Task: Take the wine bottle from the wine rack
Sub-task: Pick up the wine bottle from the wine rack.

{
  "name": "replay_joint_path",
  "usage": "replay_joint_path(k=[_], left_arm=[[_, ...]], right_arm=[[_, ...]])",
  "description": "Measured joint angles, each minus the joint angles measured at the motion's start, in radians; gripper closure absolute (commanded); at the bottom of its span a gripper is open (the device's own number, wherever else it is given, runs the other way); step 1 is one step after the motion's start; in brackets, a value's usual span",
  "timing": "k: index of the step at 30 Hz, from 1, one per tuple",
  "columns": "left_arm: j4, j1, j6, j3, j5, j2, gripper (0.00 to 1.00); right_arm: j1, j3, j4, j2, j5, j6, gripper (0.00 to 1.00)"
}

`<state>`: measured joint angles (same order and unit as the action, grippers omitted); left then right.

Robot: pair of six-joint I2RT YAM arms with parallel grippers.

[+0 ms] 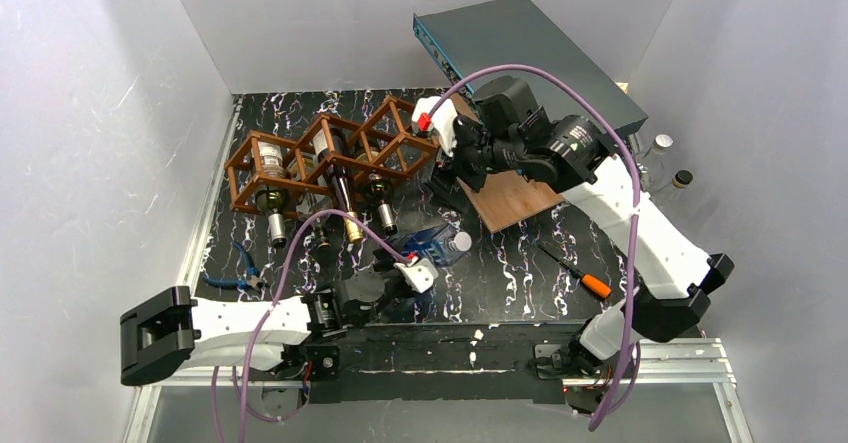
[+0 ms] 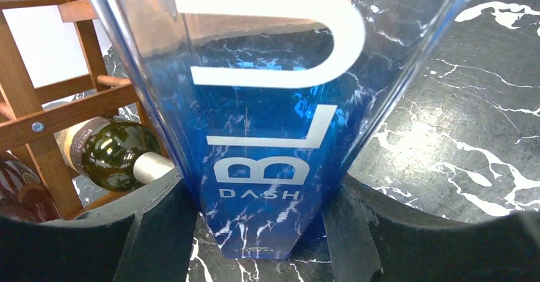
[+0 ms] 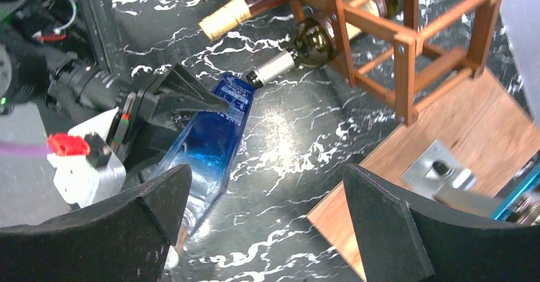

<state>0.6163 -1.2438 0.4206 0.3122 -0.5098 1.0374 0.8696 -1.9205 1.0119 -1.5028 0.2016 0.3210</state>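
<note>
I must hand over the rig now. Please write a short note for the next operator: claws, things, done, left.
Left claw: shut on the blue bottle, low over the table in front of the wine rack.
Right claw: open, empty, at the rack's right end by the wooden board.
Wine bottles: several lie in the rack, necks toward the arms.
Done: blue bottle is outside the rack.
To do: no wine bottle from the rack is gripped; one must come out.

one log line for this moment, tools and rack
left tool: shut on blue bottle, clear of wine rack | right tool: open, empty, above table | wine rack: several bottles in cells
</note>
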Motion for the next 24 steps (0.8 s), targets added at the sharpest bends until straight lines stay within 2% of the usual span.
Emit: replay_joint_path(k=[4,5,6,14,18,24], left_arm=[[-0.005,0.0,-0.034,-0.017,0.0,-0.032,1.0],[-0.004,0.0,-0.043,-0.022,0.0,-0.04,1.0],[-0.004,0.0,-0.051,-0.026,0.0,-0.047,1.0],[-0.004,0.0,-0.144,-0.068,0.001,-0.121,1.0],[-0.003,0.0,-0.194,-0.082,0.014,-0.149,1.0],[0.005,0.0,-0.249,-0.09,0.027,-0.16,1.0]], right_arm=[[-0.023,-0.093,0.071,-0.041,0.128,0.178,0.08],[-0.027,-0.114,0.093,-0.051,0.166,0.229,0.02],[-0.031,-0.129,0.114,-0.058,0.193,0.27,0.02],[-0.03,-0.178,0.336,-0.104,0.43,0.677,0.0],[-0.021,-0.177,0.377,-0.119,0.457,0.78,0.0],[0.031,-0.149,0.389,-0.125,0.463,0.847,0.0]])
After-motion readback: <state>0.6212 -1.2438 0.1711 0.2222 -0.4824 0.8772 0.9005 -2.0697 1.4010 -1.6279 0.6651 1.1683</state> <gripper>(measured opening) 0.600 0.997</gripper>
